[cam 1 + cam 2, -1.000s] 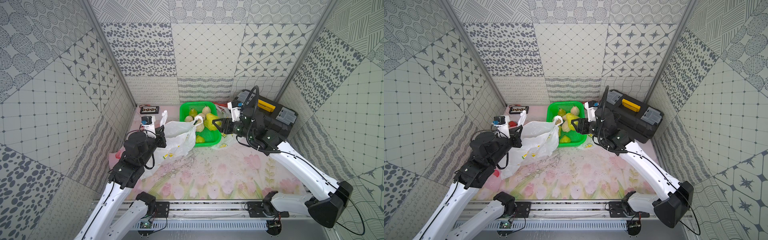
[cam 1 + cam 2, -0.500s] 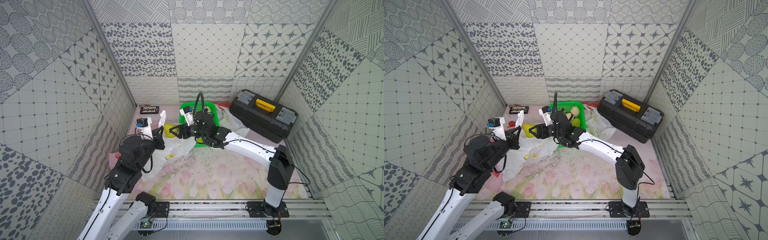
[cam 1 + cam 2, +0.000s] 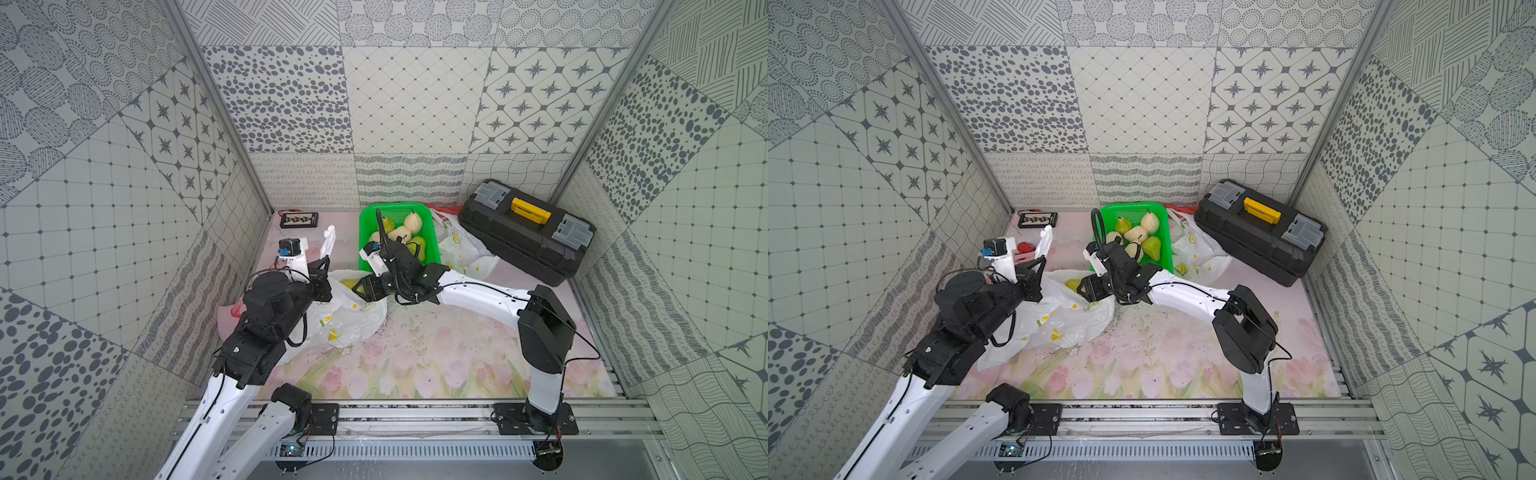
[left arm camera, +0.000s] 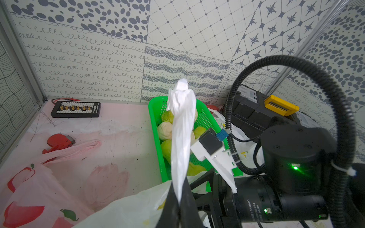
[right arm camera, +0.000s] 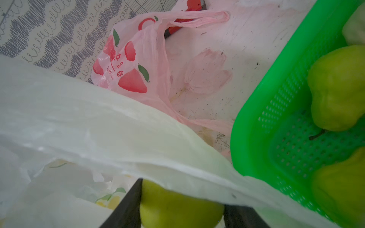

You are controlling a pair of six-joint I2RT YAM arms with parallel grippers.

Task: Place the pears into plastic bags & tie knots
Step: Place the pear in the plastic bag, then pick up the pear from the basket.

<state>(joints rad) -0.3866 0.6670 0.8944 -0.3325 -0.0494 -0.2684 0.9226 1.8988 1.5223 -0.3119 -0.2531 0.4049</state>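
**A:** What's nearest on the table (image 3: 415, 357)?

**B:** A white lemon-print bag (image 3: 353, 322), slumped with its mouth open. The left jaws are closed tight on one twisted handle (image 4: 180, 128) of it, and the handle stands up above them.

**A:** And the right jaws?

**B:** They reach into the bag's mouth. A yellow-green pear (image 5: 177, 203) fills the gap between them, touching both fingers (image 5: 128, 207). The bag's rim drapes over it.

**A:** Anything by the left arm?

**B:** A pink strawberry bag (image 4: 29, 187) lies flat on the table near the left wall. A red object (image 4: 58, 141) sits just beyond its handle.

**A:** Farther back?

**B:** The green basket (image 3: 365, 232) holds the other pears (image 3: 1150, 222), green and cream, piled touching. Just right of it lies a second lemon-print bag (image 3: 459, 249), crumpled. Beyond that is a black toolbox (image 3: 528, 237) with a yellow handle. A black connector strip (image 3: 298, 219) sits by the back wall.
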